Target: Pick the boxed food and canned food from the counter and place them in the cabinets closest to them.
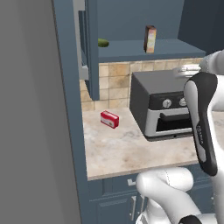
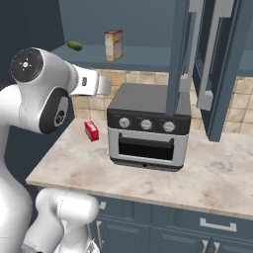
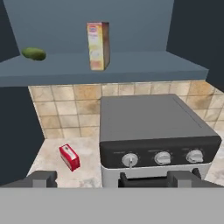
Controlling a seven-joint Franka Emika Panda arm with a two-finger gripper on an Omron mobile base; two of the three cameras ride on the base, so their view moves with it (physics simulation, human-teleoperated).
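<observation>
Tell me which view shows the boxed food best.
The hand view: the boxed food stands upright on the open cabinet's blue shelf, large, near head-on, with its printed front visible. The left base view shows it small and from the side; the right base view shows it small.

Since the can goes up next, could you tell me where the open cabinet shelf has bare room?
The shelf is bare right of the boxed food, and between it and the green item on the left. The shelf's far left, by the green item, is tighter.
</observation>
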